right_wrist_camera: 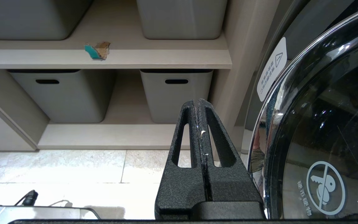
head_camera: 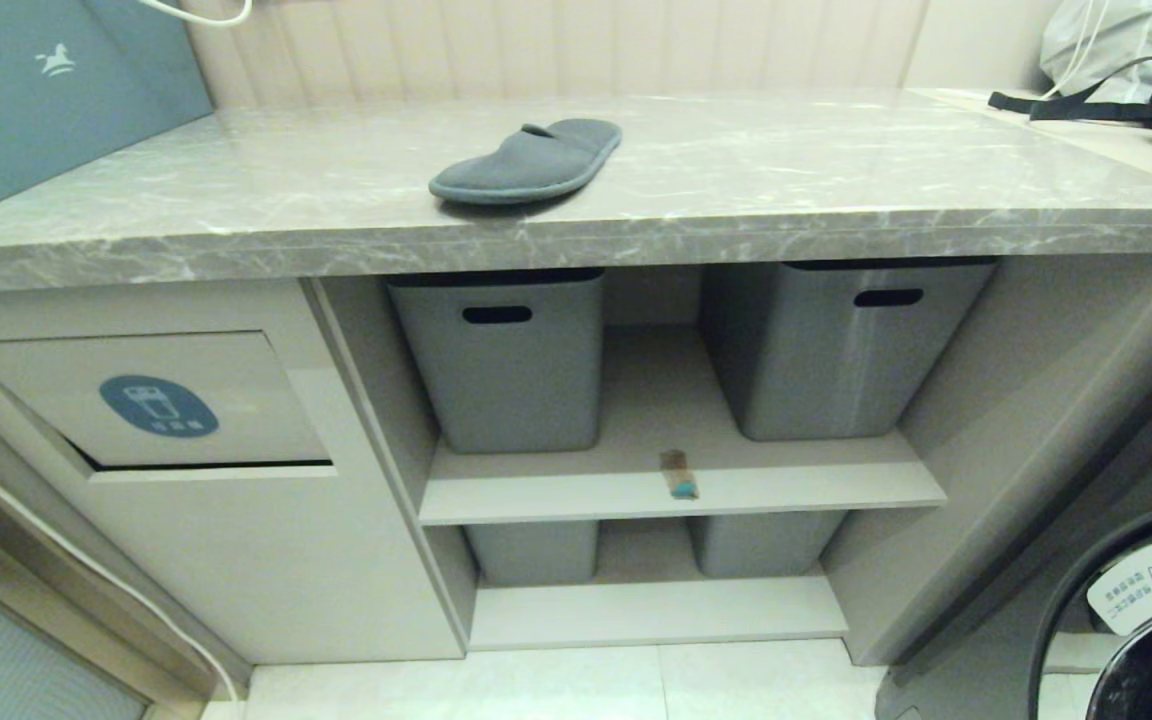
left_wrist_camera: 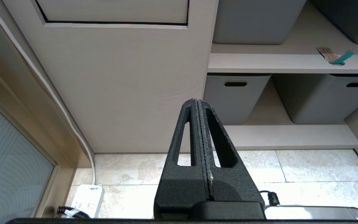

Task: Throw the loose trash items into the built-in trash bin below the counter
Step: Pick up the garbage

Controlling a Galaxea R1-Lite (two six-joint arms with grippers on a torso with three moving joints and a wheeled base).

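Both my claws hang low in front of the cabinet, out of the head view: the left claw (left_wrist_camera: 199, 102) and the right claw (right_wrist_camera: 197, 102) each have their fingers pressed together on nothing. Nothing is picked up yet. The slipper (head_camera: 526, 160) lies flat on the counter (head_camera: 836, 200), upper middle of the frame, long axis slanting, toe toward the lower left, open heel toward the upper right. The brown strip (head_camera: 678, 474) sits on the shelf (head_camera: 676, 500) edge at centre, running front to back, teal end forward. The trash bin (head_camera: 146, 400) flap is at left centre. I judge a pinch across the slipper's narrow width safest.
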